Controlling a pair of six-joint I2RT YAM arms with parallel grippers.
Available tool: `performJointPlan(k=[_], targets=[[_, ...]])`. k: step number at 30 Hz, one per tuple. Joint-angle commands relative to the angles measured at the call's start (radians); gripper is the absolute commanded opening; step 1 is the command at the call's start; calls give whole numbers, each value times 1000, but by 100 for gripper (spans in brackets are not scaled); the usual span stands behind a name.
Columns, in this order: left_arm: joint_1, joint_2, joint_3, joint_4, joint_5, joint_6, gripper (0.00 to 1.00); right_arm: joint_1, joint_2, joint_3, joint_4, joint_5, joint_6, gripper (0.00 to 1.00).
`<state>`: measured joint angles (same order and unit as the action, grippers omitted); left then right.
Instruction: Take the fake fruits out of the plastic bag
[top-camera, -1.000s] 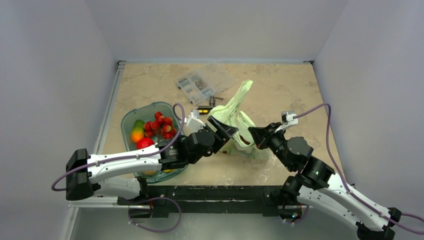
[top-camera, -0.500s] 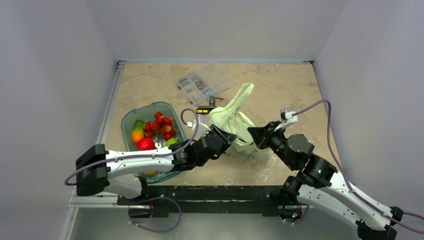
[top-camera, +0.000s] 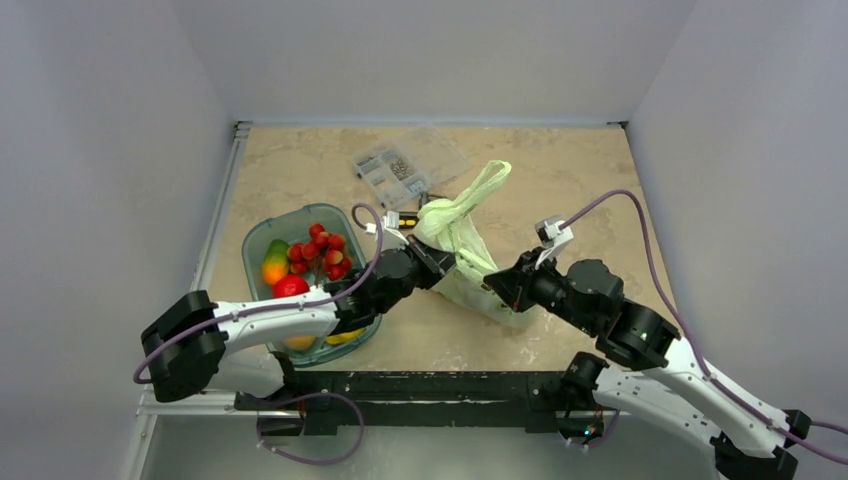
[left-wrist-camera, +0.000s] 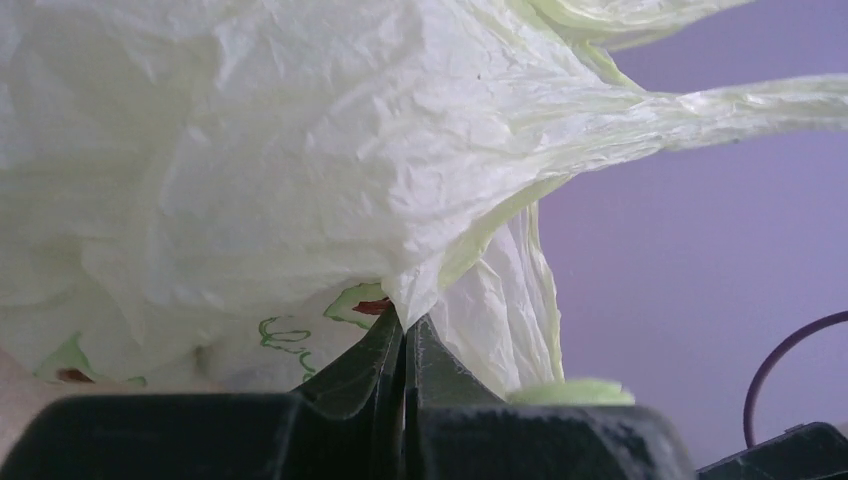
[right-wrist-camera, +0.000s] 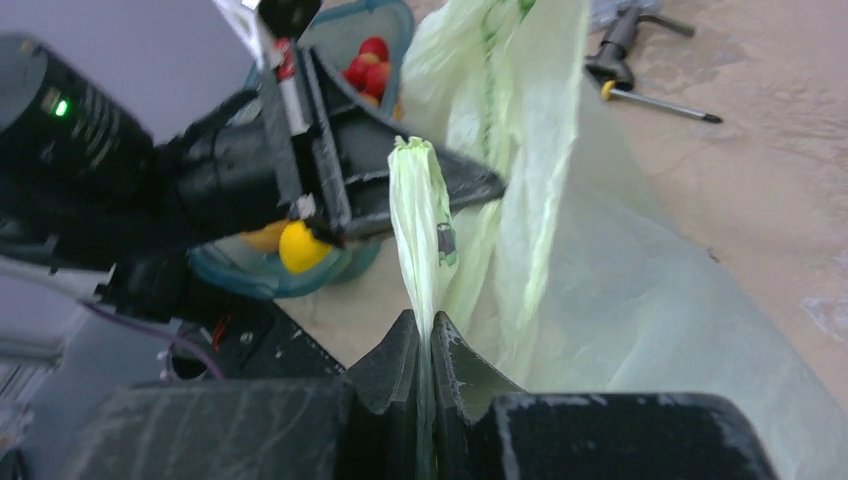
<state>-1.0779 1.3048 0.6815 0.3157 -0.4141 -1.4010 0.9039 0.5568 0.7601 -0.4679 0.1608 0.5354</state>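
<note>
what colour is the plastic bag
The plastic bag is pale translucent green, clearest in the right wrist view.

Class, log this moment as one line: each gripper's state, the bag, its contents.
left gripper: shut on thin pale green crinkly plastic bag | right gripper: shut on bag fold | bag contents: hidden

On my overhead feed the plastic bag (top-camera: 470, 255) sits on the table (top-camera: 560, 190) about mid-width. The left gripper (top-camera: 445, 267) meets the bag's left side and is clamped on a fold of it. The right gripper (top-camera: 492, 287) comes in at the bag's near right edge, pinching a strip of it. Left of the bag lies the oval tray (top-camera: 247, 255), with the strawberry cluster (top-camera: 322, 250) inside. Behind the bag and slightly left I see the compartment box (top-camera: 410, 165). The screwdriver (right-wrist-camera: 612, 55) lies between that box and the bag.
</note>
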Motion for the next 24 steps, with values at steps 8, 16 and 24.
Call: performJointPlan(k=[8,16,24], targets=[[137,113,82,220,355,220,0,0,133,-95,179,-604,-147,9],[166,2,97,-10,421,413,0,0,290,-96,123,-550,-119,25],[215,-44,90,-15,528,446,0,0,257,-97,125,-433,-57,39]])
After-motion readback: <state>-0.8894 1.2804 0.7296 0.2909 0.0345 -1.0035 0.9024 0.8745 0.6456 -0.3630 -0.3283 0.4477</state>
